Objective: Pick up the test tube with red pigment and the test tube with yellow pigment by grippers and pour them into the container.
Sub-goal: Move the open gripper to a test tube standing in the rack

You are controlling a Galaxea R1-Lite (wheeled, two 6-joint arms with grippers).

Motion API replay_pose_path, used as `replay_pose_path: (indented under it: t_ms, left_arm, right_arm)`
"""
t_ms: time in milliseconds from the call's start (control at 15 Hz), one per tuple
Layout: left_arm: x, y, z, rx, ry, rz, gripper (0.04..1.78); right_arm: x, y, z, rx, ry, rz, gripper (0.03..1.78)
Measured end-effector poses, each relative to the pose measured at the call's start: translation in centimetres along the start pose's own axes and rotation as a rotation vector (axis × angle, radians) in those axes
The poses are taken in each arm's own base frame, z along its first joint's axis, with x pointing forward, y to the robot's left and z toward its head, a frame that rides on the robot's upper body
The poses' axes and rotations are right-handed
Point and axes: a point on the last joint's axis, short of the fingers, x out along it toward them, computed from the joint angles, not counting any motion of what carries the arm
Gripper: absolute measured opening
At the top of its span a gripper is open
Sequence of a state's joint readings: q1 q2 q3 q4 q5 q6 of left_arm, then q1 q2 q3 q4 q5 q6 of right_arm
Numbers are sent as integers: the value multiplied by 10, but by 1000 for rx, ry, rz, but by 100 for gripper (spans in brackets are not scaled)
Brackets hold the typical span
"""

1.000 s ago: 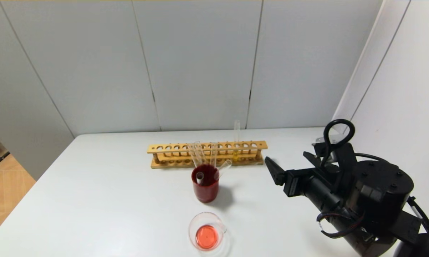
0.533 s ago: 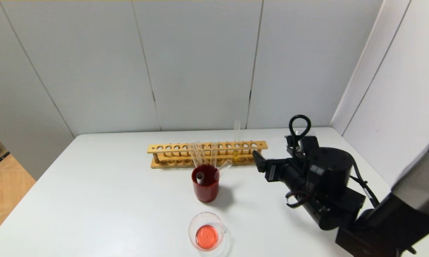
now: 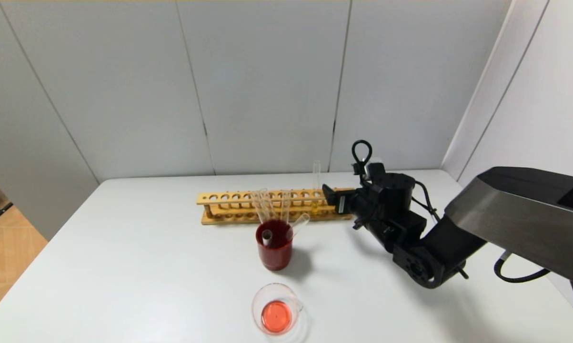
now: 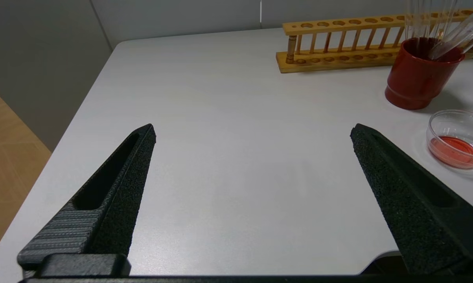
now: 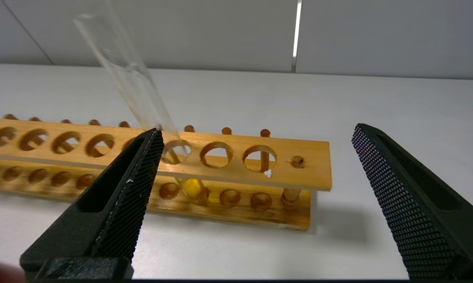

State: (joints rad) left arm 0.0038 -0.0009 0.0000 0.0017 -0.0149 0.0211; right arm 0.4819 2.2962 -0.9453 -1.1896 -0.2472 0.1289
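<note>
The right gripper, jaws wide apart, has swung in from the counter's right edge to the test tube with yellow pigment, upright in the rack near the far edge, seemingly not yet between them.

right gripper | you see it move from right of frame leftward and up | now just beside the rack's right end, near yellow tube
</note>
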Motion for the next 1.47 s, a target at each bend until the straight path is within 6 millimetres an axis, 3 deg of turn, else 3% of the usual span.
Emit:
replay_pose_path:
  t_ms: [333,733,1000,1267,1467]
  left_arm:
    - [0,0,0,0,0,0,175]
    - [0,0,0,0,0,0,175]
    - [0,0,0,0,0,0,175]
    - [0,0,0,0,0,0,175]
    - [0,0,0,0,0,0,175]
  right_arm:
    - [32,3,4,-14,3,18,175]
    - [33,10,6,-23,-17,21,175]
    - [19,3,14,-30,-10,11,175]
    - [-13,-1,29,-33,-10,17,175]
    - [-33,8,31,-41,5,60,175]
